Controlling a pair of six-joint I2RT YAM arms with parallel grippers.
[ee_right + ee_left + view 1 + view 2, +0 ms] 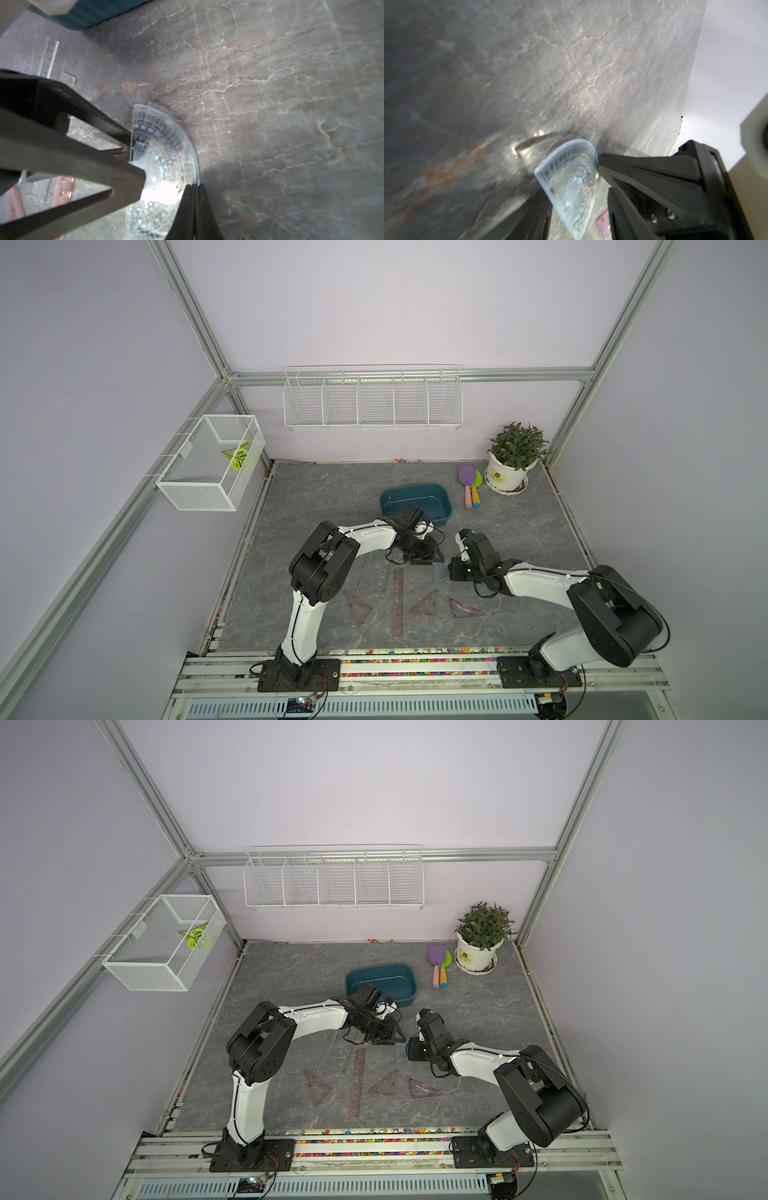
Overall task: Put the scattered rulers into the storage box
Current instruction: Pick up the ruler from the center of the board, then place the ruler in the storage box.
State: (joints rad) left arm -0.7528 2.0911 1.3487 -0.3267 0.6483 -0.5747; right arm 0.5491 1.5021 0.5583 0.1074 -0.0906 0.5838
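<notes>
The bluish protractor (pixel 571 176) stands tilted off the grey table, between my two grippers in front of the teal storage box (pixel 440 491). My left gripper (pixel 571 197) is open, and the protractor sits between its jaws with a gap on one side. My right gripper (pixel 194 186) is shut, its tip against the protractor's (pixel 162 149) curved edge. Flat on the table nearer the front lie a long brown ruler (pixel 398 605), clear rulers (pixel 365 572), two brown triangles (pixel 357 603) (pixel 426 603) and a purple triangle (pixel 463 608).
Two toy shovels (pixel 471 485) and a potted plant (pixel 509 472) stand at the back right. A white mesh basket (pixel 208 464) hangs on the left wall, and a long wire rack (pixel 372 400) on the back wall.
</notes>
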